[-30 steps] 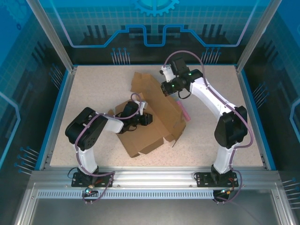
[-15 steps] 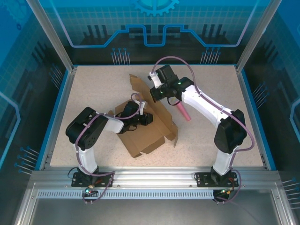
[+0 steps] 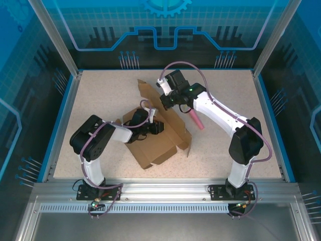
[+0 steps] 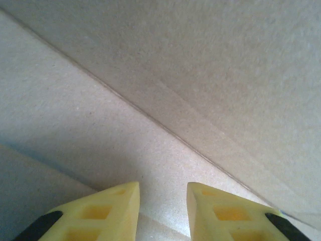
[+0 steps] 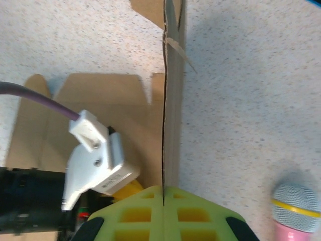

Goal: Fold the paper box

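While the partly folded, plain brown cardboard paper box point(image 3: 153, 148) lies at the middle of the speckled beige table point(image 3: 100, 95), we see the right gripper point(image 5: 163, 192) closed tight on the thin edge of a raised flap point(image 5: 173, 100) at the box's far side. We find the left gripper point(image 4: 161, 195) low over a flat panel of the box, its yellow fingers point(image 4: 103, 213) standing a little apart with nothing between them. Just beside the box, to its right, a slim pink stick-like object with a grey mesh head point(image 3: 195, 120) lies on the table under the right arm.
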Tool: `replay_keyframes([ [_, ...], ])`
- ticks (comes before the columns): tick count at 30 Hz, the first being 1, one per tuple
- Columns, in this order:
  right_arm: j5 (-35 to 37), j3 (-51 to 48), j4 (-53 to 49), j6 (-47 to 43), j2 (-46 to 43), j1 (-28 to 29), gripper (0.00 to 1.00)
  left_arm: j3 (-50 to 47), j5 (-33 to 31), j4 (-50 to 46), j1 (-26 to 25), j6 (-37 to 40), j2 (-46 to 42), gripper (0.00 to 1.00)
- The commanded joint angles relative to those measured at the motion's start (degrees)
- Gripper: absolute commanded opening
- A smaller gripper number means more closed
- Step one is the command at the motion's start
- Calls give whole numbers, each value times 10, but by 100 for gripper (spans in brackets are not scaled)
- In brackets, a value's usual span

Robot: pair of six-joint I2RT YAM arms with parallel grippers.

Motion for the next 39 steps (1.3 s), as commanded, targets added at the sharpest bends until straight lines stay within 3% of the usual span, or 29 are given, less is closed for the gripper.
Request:
replay_keyframes([
  [1, 49, 12, -50, -85, 4, -2, 0, -11, -17, -33, -3, 13, -52, 36],
  [9, 101, 1, -21, -195, -16, -8, 0, -28, -90, -95, 2, 68, -161, 42],
  [18, 51, 16, -19, -209, -14, -42, 0, -70, -122, -122, 61, 82, -282, 56],
  [20, 44, 15, -17, -207, -16, -45, 0, -73, -123, -134, 75, 82, -300, 63],
  [23, 36, 12, -14, -206, -15, -46, 0, -69, -115, -154, 94, 76, -317, 85],
  [26, 35, 8, -12, -209, -16, -48, 0, -73, -134, -156, 106, 61, -331, 99],
  [31, 28, 10, -12, -210, -17, -54, 0, -69, -191, -151, 117, 39, -340, 99],
  [36, 22, 12, -15, -212, -17, -55, 0, -67, -183, -131, 121, 38, -340, 99],
  [39, 19, 11, -17, -213, -17, -56, 0, -79, -143, -88, 132, 39, -333, 99],
])
